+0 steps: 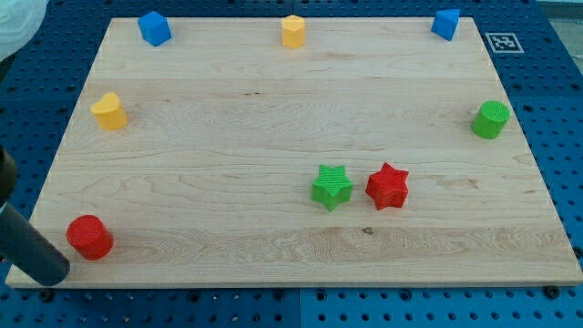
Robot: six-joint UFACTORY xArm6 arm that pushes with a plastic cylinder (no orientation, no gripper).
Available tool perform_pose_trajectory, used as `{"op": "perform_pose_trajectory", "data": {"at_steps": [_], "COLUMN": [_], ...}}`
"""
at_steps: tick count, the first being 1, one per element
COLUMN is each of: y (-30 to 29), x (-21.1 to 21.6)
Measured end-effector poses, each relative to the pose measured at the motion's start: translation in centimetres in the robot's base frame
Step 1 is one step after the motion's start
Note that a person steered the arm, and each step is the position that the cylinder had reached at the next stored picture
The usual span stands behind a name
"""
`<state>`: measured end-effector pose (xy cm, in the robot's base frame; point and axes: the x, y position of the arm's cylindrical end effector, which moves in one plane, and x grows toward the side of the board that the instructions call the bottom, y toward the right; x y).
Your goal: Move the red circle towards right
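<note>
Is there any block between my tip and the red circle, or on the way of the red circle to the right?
Nothing stands between my tip and the red circle; the tip sits just at its lower left. Toward the view's right, the green star and red star lie slightly above a straight path.

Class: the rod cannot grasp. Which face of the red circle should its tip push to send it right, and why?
Push the red circle's left wall, coming from the view's left. It is round, so aim through its centre or it will slip aside. My tip already sits just left and slightly below it; the board to its right is open.
</note>
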<state>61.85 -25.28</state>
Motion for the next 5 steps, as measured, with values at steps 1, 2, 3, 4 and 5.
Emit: {"op": "perform_pose_trajectory", "data": {"at_steps": [1,2,3,4,5], "y": [-0.1,-0.1,1.0,2.8,4.0], "x": [-0.8,-2.2,-2.2,-2.2,-2.8]}}
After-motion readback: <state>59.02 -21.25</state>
